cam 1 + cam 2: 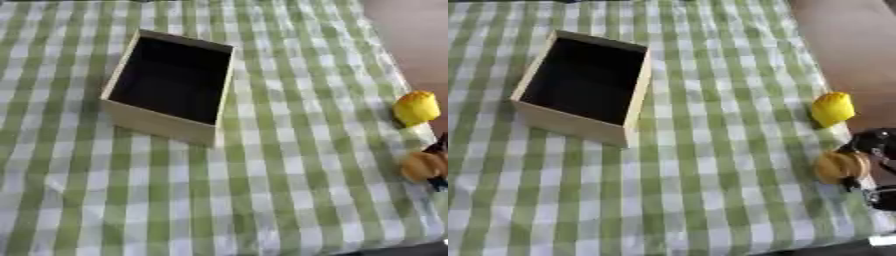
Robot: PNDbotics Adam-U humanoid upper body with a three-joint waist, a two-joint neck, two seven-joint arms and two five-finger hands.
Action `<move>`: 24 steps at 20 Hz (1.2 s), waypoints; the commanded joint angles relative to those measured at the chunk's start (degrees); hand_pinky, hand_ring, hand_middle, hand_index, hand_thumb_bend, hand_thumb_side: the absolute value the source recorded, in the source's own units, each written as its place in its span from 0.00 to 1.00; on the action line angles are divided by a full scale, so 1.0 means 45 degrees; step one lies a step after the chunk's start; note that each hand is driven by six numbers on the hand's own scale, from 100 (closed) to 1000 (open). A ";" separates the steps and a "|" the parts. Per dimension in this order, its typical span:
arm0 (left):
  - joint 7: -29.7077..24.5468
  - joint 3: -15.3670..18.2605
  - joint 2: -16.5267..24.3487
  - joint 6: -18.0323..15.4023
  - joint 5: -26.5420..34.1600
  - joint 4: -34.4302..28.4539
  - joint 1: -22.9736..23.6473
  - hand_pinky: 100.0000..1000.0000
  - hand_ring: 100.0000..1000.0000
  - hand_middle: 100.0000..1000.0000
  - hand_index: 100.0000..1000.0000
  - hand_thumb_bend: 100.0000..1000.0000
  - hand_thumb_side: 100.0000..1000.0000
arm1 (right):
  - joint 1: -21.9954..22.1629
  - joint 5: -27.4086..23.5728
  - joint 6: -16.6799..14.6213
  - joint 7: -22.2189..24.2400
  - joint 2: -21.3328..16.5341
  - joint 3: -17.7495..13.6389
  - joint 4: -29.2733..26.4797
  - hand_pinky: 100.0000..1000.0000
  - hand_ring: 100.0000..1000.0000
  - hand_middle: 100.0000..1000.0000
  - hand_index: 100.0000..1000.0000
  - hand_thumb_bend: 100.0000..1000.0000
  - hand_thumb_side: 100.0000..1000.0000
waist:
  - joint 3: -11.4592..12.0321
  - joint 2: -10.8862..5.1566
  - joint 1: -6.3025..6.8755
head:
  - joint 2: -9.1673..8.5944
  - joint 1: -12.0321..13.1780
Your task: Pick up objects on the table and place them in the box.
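Orange object (839, 167) in right hand (874, 150) fingers — box (572, 123) well apart.

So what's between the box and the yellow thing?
Only bare checked cloth lies between the box and the yellow thing, seen in both eye views.
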 commanded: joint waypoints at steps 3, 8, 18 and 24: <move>-0.0030 0.0027 0.0122 0.0055 0.0053 -0.0200 -0.0145 0.62 0.76 0.72 0.81 0.16 0.60 | -0.0054 -0.0143 0.0261 -0.0740 -0.0102 -0.0600 -0.1310 0.76 0.68 0.44 0.56 0.00 0.08 | -0.0003 -0.0189 -0.0081 | -0.0083 0.0047; -0.0018 0.0021 0.0192 0.0016 0.0062 -0.0200 -0.0214 0.62 0.76 0.72 0.81 0.16 0.60 | -0.0585 -0.0538 0.0219 -0.0801 -0.0350 -0.1081 -0.2799 0.77 0.66 0.43 0.56 0.02 0.05 | 0.0073 -0.0219 -0.0133 | -0.0078 0.0174; -0.0331 -0.0288 0.0457 -0.0157 0.0324 -0.0200 -0.0644 0.62 0.76 0.72 0.81 0.16 0.59 | -0.4962 -0.3400 -0.2360 -0.0105 -0.2604 0.0323 -0.2889 0.77 0.63 0.43 0.56 0.07 0.01 | 0.0597 -0.0340 -0.0314 | -0.0073 -0.0070; -0.0581 -0.0516 0.0559 -0.0269 0.0594 -0.0200 -0.0941 0.62 0.76 0.72 0.81 0.17 0.58 | -0.9311 -0.5259 -0.1346 0.2142 -0.1794 0.2259 -0.2889 0.77 0.63 0.43 0.57 0.00 0.00 | 0.1063 -0.0405 -0.0423 | -0.0058 -0.0446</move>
